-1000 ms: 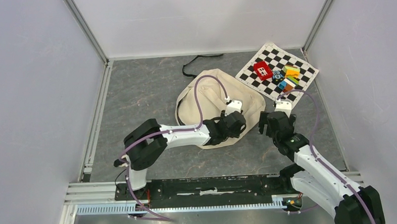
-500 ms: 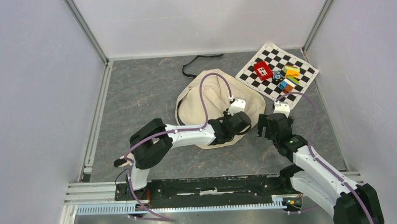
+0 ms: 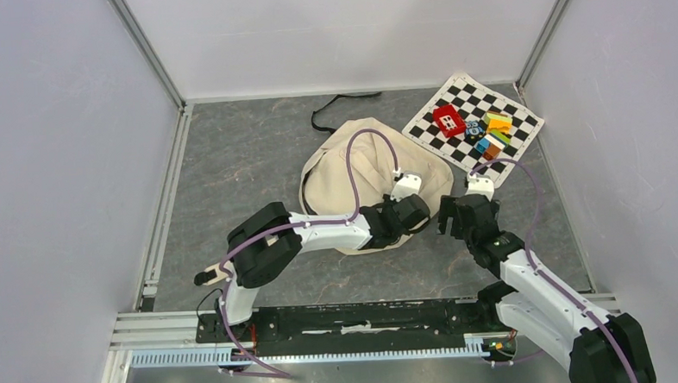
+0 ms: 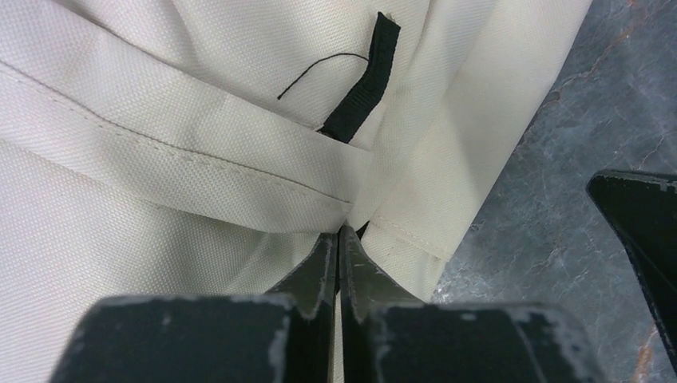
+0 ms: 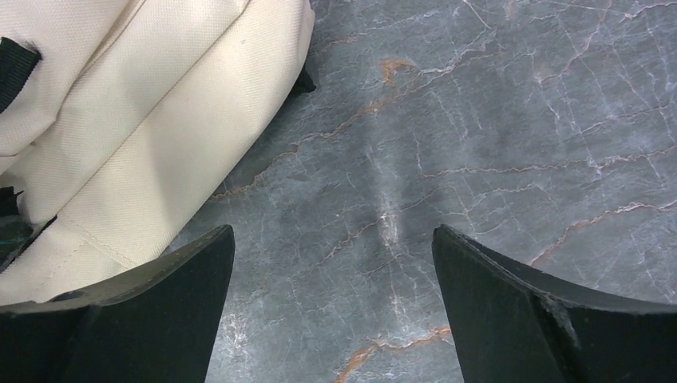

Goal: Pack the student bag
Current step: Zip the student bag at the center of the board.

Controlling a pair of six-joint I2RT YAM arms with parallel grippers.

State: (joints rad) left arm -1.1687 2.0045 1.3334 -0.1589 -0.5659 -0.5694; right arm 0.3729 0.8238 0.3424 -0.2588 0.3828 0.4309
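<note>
The student bag point(image 3: 352, 169) is a cream canvas backpack lying flat on the grey floor in the middle. My left gripper point(image 3: 426, 210) is at its near right corner. In the left wrist view this gripper point(image 4: 339, 239) is shut, its tips pinching a seam fold of the bag point(image 4: 160, 199) just below a black strap end point(image 4: 363, 88). My right gripper point(image 3: 448, 216) hovers low beside the same corner. It stands wide open point(image 5: 334, 263) over bare floor, with the bag's edge point(image 5: 120, 120) against its left finger point(image 5: 160, 279).
A checkered mat point(image 3: 523, 127) lies at the back right with a red block point(image 3: 448, 119) and several small colourful blocks on it. A black strap point(image 3: 340, 103) trails on the floor behind the bag. Walls enclose the floor on three sides.
My left gripper has stayed at the bag's near edge and closed on the fabric. The right gripper has edged slightly left toward the bag, staying open.
</note>
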